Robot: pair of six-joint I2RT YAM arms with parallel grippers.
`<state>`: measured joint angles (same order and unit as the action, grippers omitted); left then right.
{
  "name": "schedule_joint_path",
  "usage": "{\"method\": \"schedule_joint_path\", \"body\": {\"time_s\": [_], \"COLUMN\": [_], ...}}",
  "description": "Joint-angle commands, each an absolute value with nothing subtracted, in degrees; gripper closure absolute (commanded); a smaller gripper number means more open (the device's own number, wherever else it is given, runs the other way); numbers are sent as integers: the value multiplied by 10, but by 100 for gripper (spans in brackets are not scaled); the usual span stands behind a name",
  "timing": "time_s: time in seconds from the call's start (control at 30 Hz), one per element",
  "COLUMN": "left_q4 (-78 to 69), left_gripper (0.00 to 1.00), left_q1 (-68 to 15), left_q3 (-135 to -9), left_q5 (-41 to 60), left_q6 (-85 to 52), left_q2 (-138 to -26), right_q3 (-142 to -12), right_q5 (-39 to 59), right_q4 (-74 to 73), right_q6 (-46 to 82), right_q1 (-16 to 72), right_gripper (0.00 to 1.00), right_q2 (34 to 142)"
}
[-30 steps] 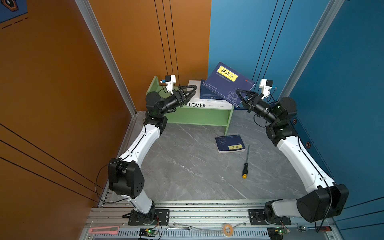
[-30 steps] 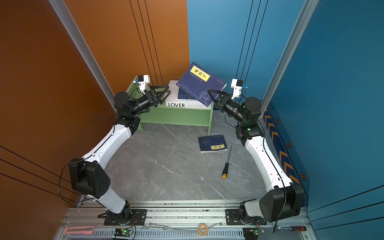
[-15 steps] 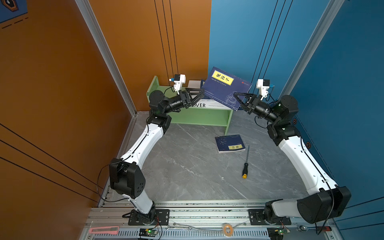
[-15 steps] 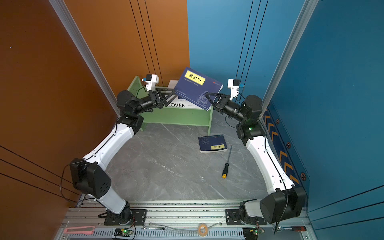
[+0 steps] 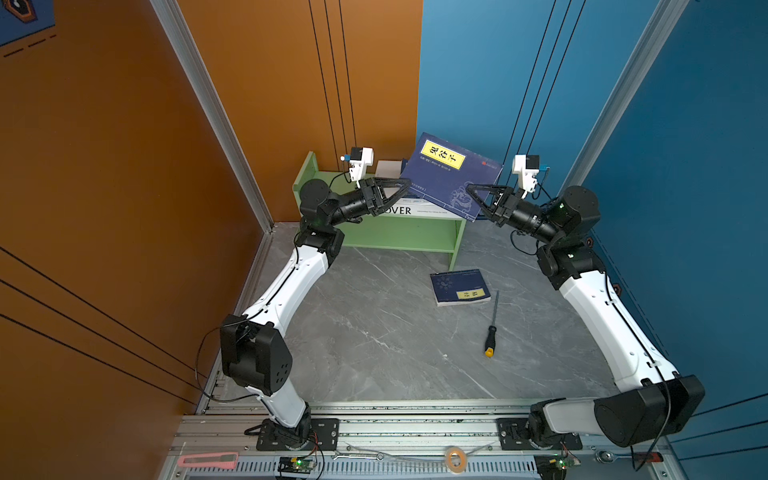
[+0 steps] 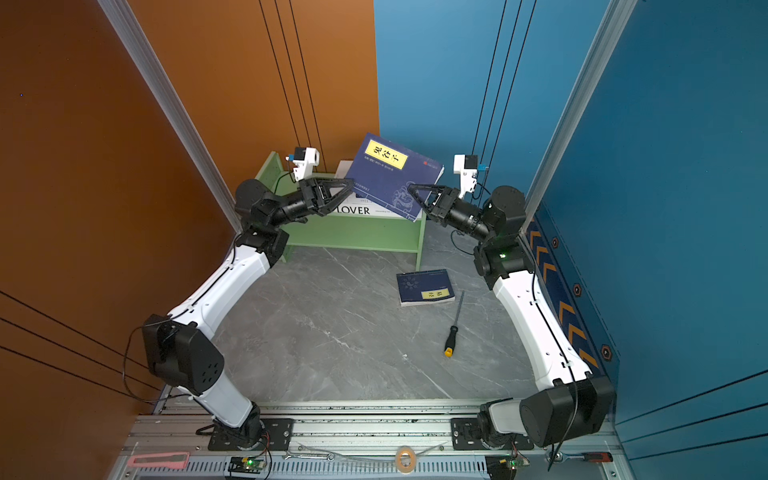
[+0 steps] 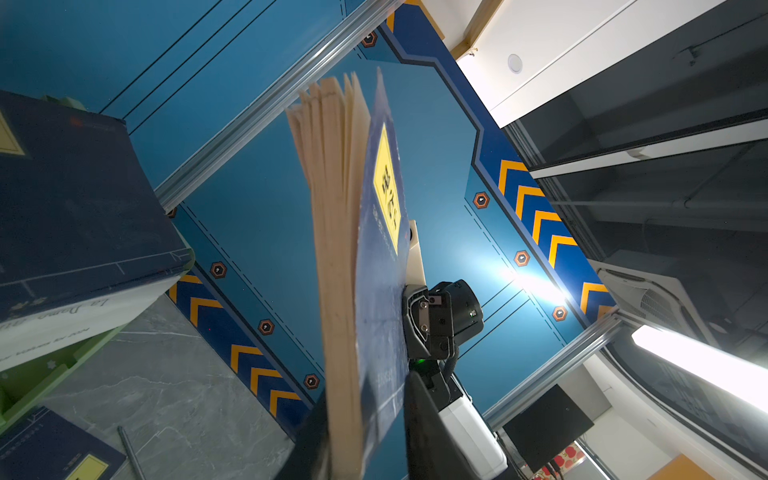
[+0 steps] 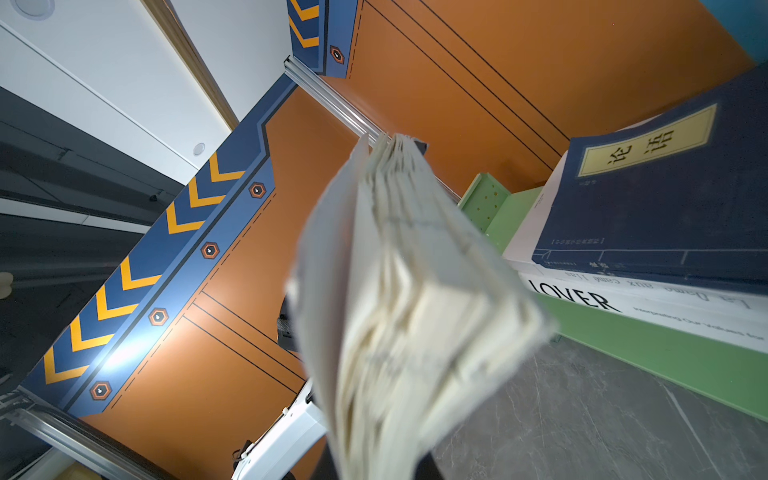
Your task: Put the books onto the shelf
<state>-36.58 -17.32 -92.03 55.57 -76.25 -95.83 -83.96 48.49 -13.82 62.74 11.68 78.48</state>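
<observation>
I have both arms on the large navy paperback book with a yellow title label (image 5: 451, 178); it hangs tilted in the air over the right end of the low pale-green wooden shelf (image 5: 399, 239), which stands at the tabletop's back edge. The left gripper (image 5: 409, 183) is pinched onto the book's left edge; in the left wrist view its fingers (image 7: 430, 440) press against pages and cover from both sides. The right gripper (image 5: 468, 188) is clamped on the lower right corner, jaws nearly together, with the page block fanning out before its camera. I cannot tell whether the book touches the stack below it; that stack lies flat on the shelf top, a thick white book with LOVER on its spine (image 5: 409, 210) and a dark navy book (image 8: 665, 199) on top. A smaller navy book (image 5: 459, 286) lies flat on the grey marbled tabletop (image 5: 374, 332), in front of the shelf's right end; a black-and-yellow-handled screwdriver (image 5: 491, 328) lies just beside it, toward the right edge.
</observation>
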Motion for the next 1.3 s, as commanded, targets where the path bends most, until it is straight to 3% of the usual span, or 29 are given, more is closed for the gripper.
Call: {"method": "schedule_joint_path", "body": {"time_s": [0.0,0.2,0.23,0.3,0.4,0.57,0.7,0.87,1.27], "left_q4": [-382,-361,-350,-325,-299,-261,-228,-192,-139], "left_gripper": [84,99,100,100,100,100,100,100,100], "left_q1": [-177,-176,-176,-177,-181,-192,-207,-221,-234], "left_q3": [-940,-930,-925,-919,-920,-925,-951,-987,-1063], "left_q5": [560,527,514,477,423,316,266,219,185], "left_q6": [-751,-726,-714,-689,-672,-666,-659,-657,-665], "left_q2": [-960,-952,-947,-939,-933,-939,-957,-987,-1056], "right_q3": [-862,-868,-868,-863,-862,-858,-844,-845,-902], "right_q5": [493,470,461,432,373,189,41,-46,-87], "right_q4": [-143,-134,-132,-118,-63,58,90,86,82], "right_q6": [609,610,611,605,563,440,369,323,285], "right_q1": [119,114,112,110,109,126,155,183,202], "right_gripper": [91,87,81,54,31,17,11,6,4], "right_q2": [786,794,794,793,781,744,724,741,822]}}
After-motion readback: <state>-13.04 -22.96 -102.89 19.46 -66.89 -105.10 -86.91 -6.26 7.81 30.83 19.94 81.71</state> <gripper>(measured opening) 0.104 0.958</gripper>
